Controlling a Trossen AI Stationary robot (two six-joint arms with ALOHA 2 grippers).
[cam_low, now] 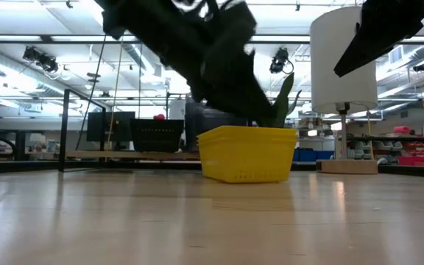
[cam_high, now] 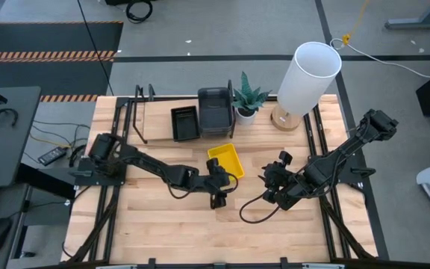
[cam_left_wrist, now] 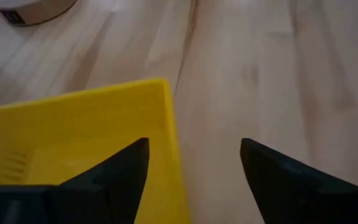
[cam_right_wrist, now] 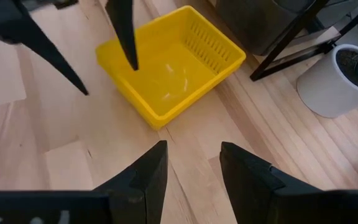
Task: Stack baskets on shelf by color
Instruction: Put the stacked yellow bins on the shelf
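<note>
One yellow basket [cam_high: 225,161] [cam_low: 247,153] [cam_right_wrist: 173,68] rests flat on its bottom on the table, near the middle. My left gripper [cam_high: 220,187] [cam_left_wrist: 194,143] is open at the basket's near end. One finger [cam_right_wrist: 126,37] hangs inside the basket and the other [cam_right_wrist: 48,53] stands outside; its side wall [cam_left_wrist: 176,155] lies between them with a gap on both sides. My right gripper [cam_high: 271,183] [cam_right_wrist: 193,145] is open, over bare table to the basket's right. On the shelf [cam_high: 155,119] sit a black mesh basket [cam_high: 184,122] and a dark grey one [cam_high: 215,110]. Other baskets are out of view.
A potted plant [cam_high: 246,97] and a tall white lamp [cam_high: 304,78] on a round wooden base stand at the far edge, right of the shelf. A black cable [cam_high: 252,209] loops from my right arm above the table. Bare wood lies along the near side.
</note>
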